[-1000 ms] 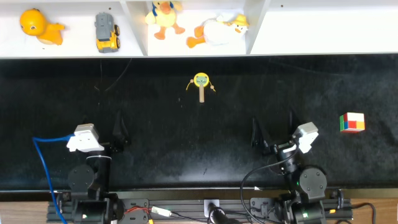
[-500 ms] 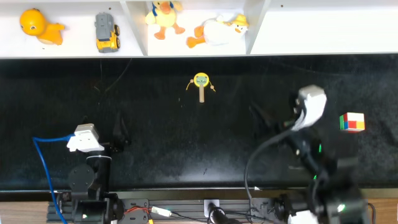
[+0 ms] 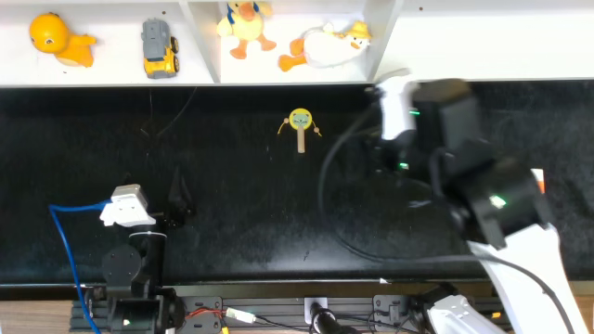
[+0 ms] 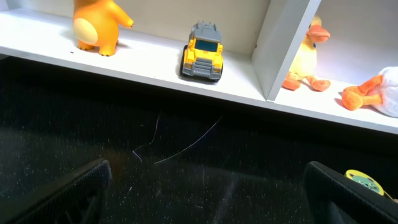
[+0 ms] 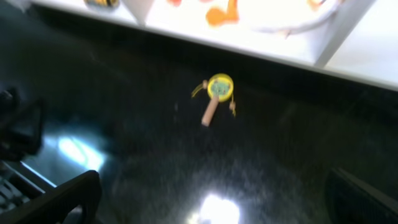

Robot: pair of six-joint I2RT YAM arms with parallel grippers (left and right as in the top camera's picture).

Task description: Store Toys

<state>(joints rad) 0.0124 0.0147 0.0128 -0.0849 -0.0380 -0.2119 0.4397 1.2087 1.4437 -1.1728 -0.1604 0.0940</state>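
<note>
While the rattle [image 5: 217, 93] lies loose on the desk [image 3: 232, 167], step: approach for pickup.
Rattle: mid desk, far side, near the shelf [image 3: 464, 37].
Technique: my judgement is to descend straight and close across the handle.
Right tool [image 5: 211, 190]: raised, spread wide, empty.
Left tool [image 4: 208, 183]: near left, spread wide, empty.

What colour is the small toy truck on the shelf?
The toy truck is yellow with grey parts, seen best in the left wrist view.
</note>
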